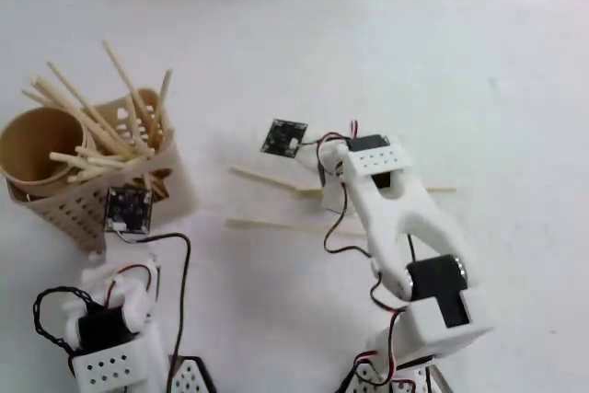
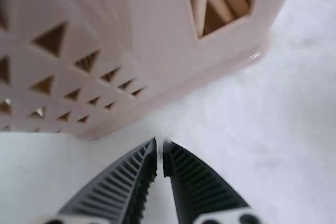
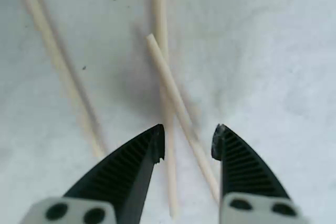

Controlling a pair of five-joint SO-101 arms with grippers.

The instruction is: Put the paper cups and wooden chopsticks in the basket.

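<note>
Right jaws are spread wide and empty, hanging just over two crossed chopsticks (image 3: pixel 177 103) on the white surface (image 3: pixel 273 51). A third chopstick (image 3: pixel 58 61) lies just beside them, out past one jaw tip. Left jaws are pinched together on nothing, low over the surface, tips aimed at the basket (image 2: pixel 131 40) close ahead. In the high view, the right arm (image 1: pixel 396 209) stretches across the loose chopsticks mid-surface. The left arm (image 1: pixel 106 361) sits near the basket's foot. Inside the basket are a paper cup (image 1: pixel 32 149) and a bundle (image 1: pixel 92 115) of chopsticks fanning out over the rim.
</note>
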